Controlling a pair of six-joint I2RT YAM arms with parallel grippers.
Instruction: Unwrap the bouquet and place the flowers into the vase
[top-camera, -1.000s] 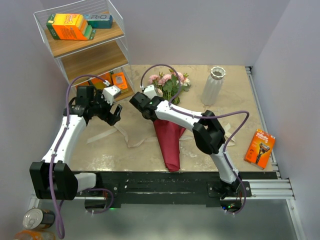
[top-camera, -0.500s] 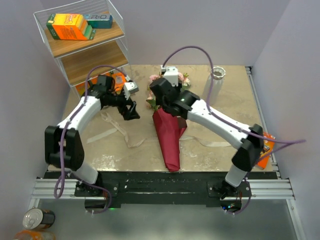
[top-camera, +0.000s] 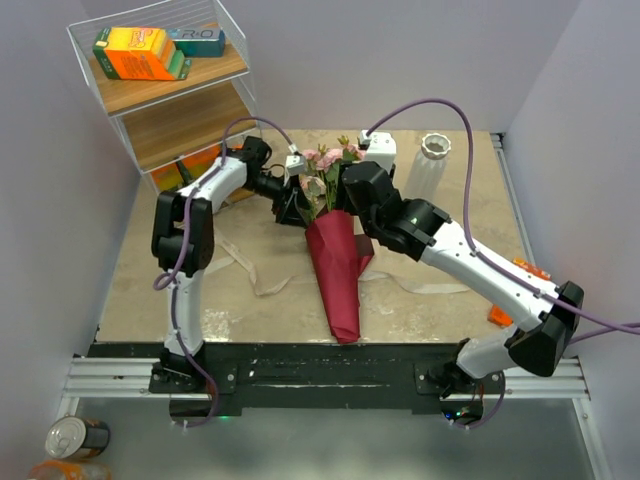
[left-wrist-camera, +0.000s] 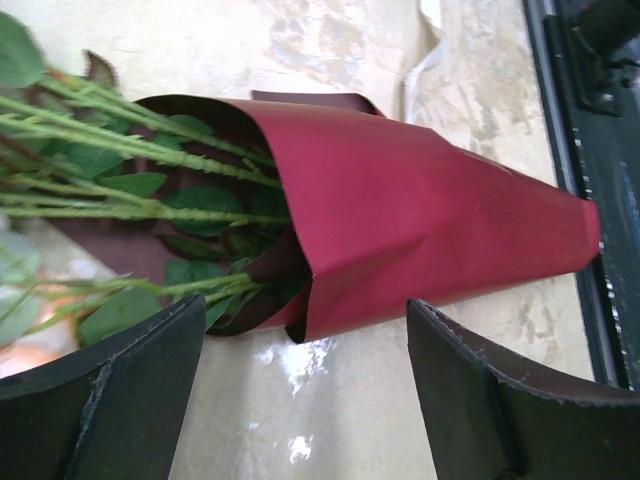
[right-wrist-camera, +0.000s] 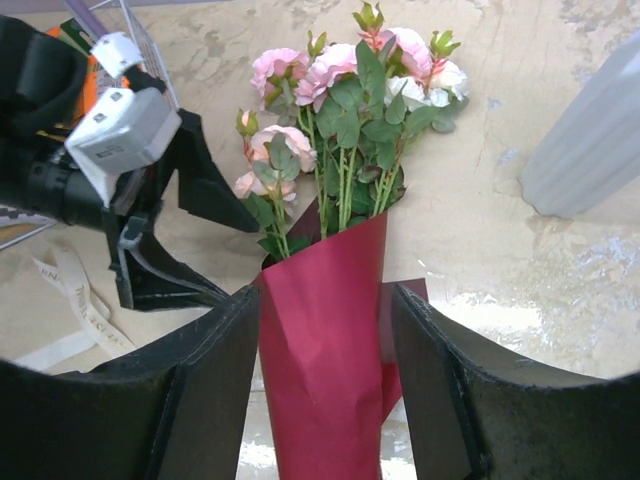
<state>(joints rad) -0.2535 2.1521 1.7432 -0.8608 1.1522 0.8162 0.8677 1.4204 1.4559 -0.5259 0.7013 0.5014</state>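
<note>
Top external: one bouquet (top-camera: 338, 275), one vase (top-camera: 433, 150), one wire shelf rack (top-camera: 170, 125)

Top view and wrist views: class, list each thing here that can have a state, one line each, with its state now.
bouquet, wrapped, lying flat
ribbon, untied, lying loose
vase, upright, no flowers in it
left gripper, open, beside the bouquet's open end
right gripper, half open, one finger on either side of the bouquet
</note>
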